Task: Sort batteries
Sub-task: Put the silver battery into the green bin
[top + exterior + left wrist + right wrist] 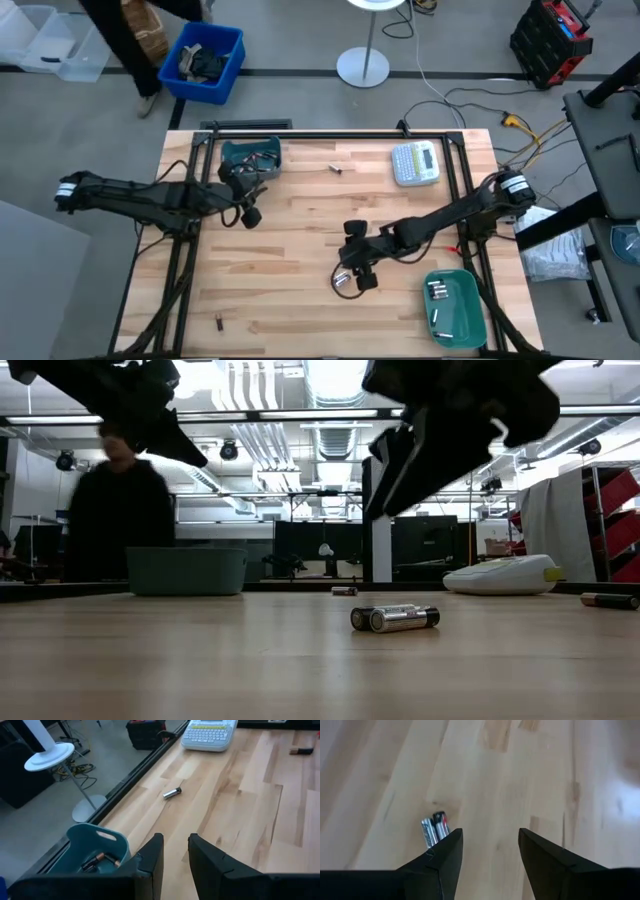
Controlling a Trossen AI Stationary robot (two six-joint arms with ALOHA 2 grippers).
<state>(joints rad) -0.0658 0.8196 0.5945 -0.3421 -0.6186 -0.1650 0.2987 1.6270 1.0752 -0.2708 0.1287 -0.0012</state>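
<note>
Pale wood planks fill your overhead view: the right gripper (352,279) hovers mid-table, a green tray (470,322) with silvery batteries (437,291) just beyond it toward the table's corner. Your left gripper (250,215) waits beside the teal bin (233,152). At table height, two silvery cells (395,618) lie side by side below the right gripper; any label print is too small to read. Past the left fingers (151,862), standing narrowly apart and empty, a lone battery (171,793) lies ahead. Your right fingers (446,857) stand partly open, the pair just beside one tip.
</note>
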